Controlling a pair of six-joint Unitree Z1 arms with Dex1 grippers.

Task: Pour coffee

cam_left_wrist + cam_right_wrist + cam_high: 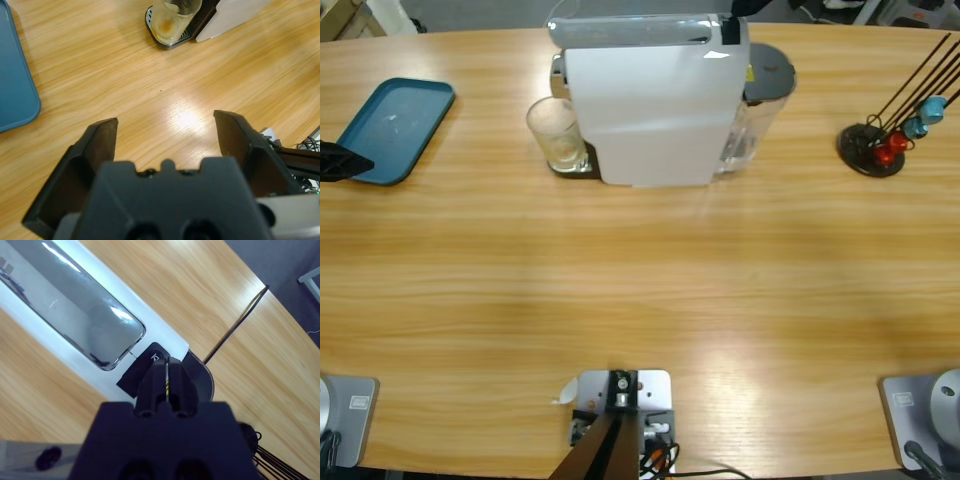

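A white coffee machine (655, 110) stands at the table's far middle, with a silver lid (75, 310) on top. A clear glass (556, 132) sits on its drip tray (167, 39), with a little brownish residue at the bottom of the glass (172, 17). My right gripper (167, 362) is shut with nothing held, its tips right at the black button (154, 356) on the machine's top; in the high view it shows as a black part (735, 18) above the machine. My left gripper (165, 122) is open and empty, hovering over bare wood well short of the glass, at the left edge (340, 160).
A teal tray (395, 128) lies at the far left, beside my left gripper, also seen as the tray (15, 85). A black capsule rack (875, 145) with red and blue capsules stands at the right. The grey water tank lid (767, 72) sits at the machine's right side.
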